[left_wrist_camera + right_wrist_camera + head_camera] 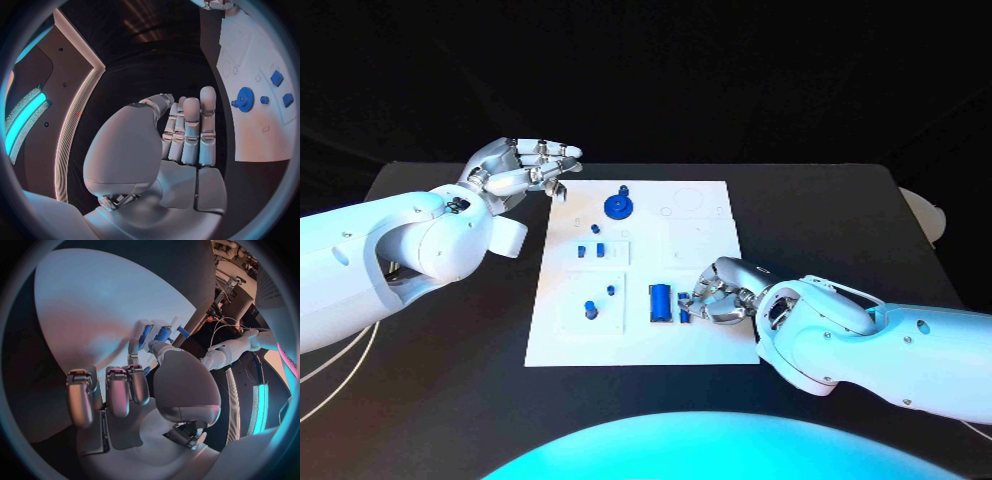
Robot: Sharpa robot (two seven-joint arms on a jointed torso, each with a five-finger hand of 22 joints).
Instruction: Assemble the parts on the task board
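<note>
A: Surface?
B: Black table (430, 400), dark backdrop behind it. White task board (697, 225) lies flat at the middle, long side running away from the robot.

A: Arms and hands?
B: Left hand (528, 170) is raised beside the board's far left corner, off the plate. The left wrist view shows its fingers (190, 132) straight and close together, nothing in them; released. Right hand (718, 290) is raised over the board's near right part, fingers curled inward. A small blue piece (685, 306) shows just at its fingertips; whether the hand grips it or is merely above it, I cannot tell.

A: Parts on the board?
B: By size: blue gear (617, 207) near the far left, with a small tab just beyond it; blue rectangular block (659, 303) upright-lengthwise in the near section, just left of the right hand; two small blue blocks (590, 250) side by side mid-board; tiny blue pegs (600, 296) at the near left recess.
</note>
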